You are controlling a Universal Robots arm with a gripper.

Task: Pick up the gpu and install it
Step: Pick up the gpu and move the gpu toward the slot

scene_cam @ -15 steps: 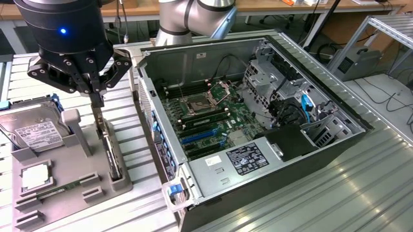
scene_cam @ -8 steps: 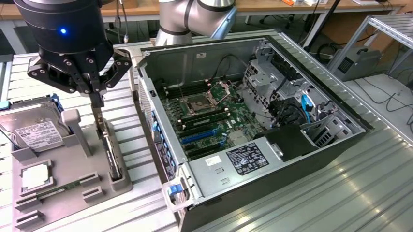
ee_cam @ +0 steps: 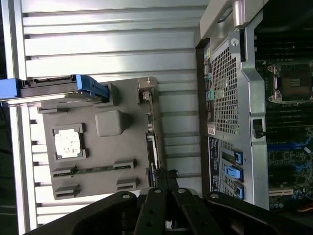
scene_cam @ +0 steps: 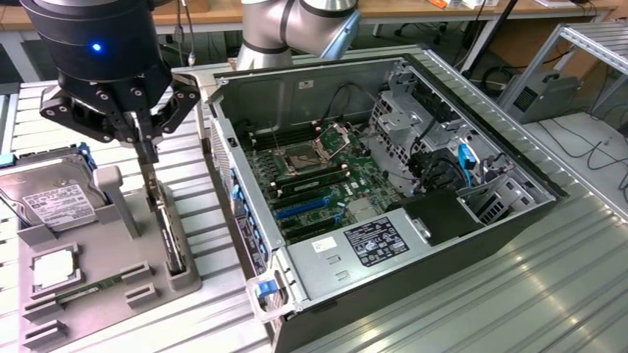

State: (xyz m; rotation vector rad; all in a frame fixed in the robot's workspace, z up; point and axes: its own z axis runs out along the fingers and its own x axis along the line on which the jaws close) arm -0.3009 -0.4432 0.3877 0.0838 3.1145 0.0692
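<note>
The gpu (scene_cam: pixel 165 220) is a thin dark card standing on edge in a slot of the grey holder (scene_cam: pixel 123 246) at the exterior view's left. My gripper (scene_cam: pixel 147 153) hangs right over the card's far end, its two fingers drawn together into one narrow column with nothing between them. In the wrist view the gpu (ee_cam: pixel 153 132) shows edge-on along the holder (ee_cam: pixel 128 147), and the gripper (ee_cam: pixel 167 179) has its tips meeting just at the card's end. I cannot tell whether the tips touch the card.
The holder also carries a hard drive (scene_cam: pixel 49 197), a processor chip (scene_cam: pixel 54 268) and a green memory stick (scene_cam: pixel 93 288). The open computer case (scene_cam: pixel 471 158) with its motherboard (scene_cam: pixel 319 187) lies close beside the holder, at the exterior view's right. Ribbed metal table (scene_cam: pixel 549 294) all around.
</note>
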